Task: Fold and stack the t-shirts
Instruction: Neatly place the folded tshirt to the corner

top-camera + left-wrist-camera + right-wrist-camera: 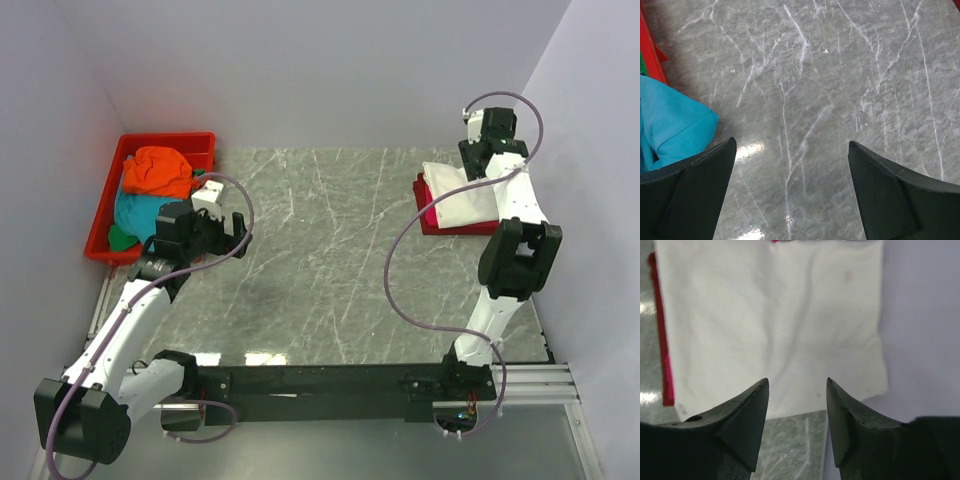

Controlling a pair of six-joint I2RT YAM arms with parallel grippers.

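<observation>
A folded cream-white t-shirt (462, 197) lies on top of a stack at the right, with red and magenta-pink shirt edges (428, 215) showing under it. My right gripper (479, 163) hovers open and empty over the stack's far edge. In the right wrist view the white shirt (770, 315) fills the frame beyond the gripper (797, 381), with a red and pink edge (662, 340) at its left. An orange t-shirt (160, 170) and a teal t-shirt (140, 212) lie crumpled in the red tray (170, 140). My left gripper (240, 232) is open and empty above the bare table beside the tray.
The marble table (330, 260) lies between the tray and the stack. Walls close in the left, back and right sides. A green cloth (120, 238) peeks out at the tray's front. The left wrist view shows the gripper (791, 143), the teal shirt (670, 125) and the tray rim (650, 50).
</observation>
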